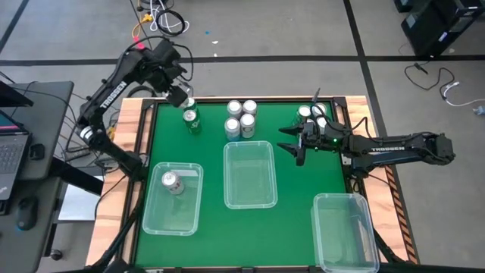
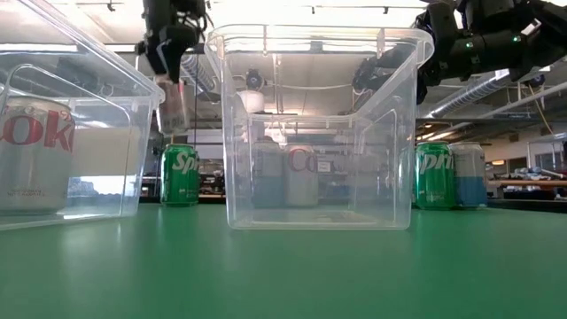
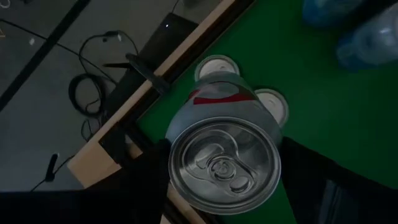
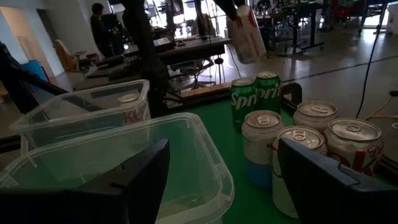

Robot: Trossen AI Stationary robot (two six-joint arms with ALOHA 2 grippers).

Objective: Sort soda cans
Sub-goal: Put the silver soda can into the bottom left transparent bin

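My left gripper [image 1: 179, 94] hangs over the table's far left corner, shut on a silver-white soda can [image 3: 224, 165] with red print. Two green cans [image 1: 191, 120] stand on the green mat right below it. Several more cans stand in a group at the far middle [image 1: 241, 118] and another group at the far right [image 1: 311, 114]. A silver can [image 1: 173, 183] stands in the left clear bin [image 1: 155, 220]. My right gripper [image 1: 292, 145] is held level and open beside the far right group, with nothing between its fingers. My left gripper pinches the silver-white can's side wall near its top [image 3: 180, 124] between its two fingers [image 3: 146, 180], one on each side. The fingers come from above, pointing steeply down. The can [image 2: 173, 106] hangs below them, slightly tilted, lifted clear above the green cans.
A second clear bin [image 1: 227, 199] stands mid-table and a third [image 1: 326, 258] at the near right. The table has a raised wooden rim [image 1: 136, 121]. Open green mat lies between the bins and in front of them.
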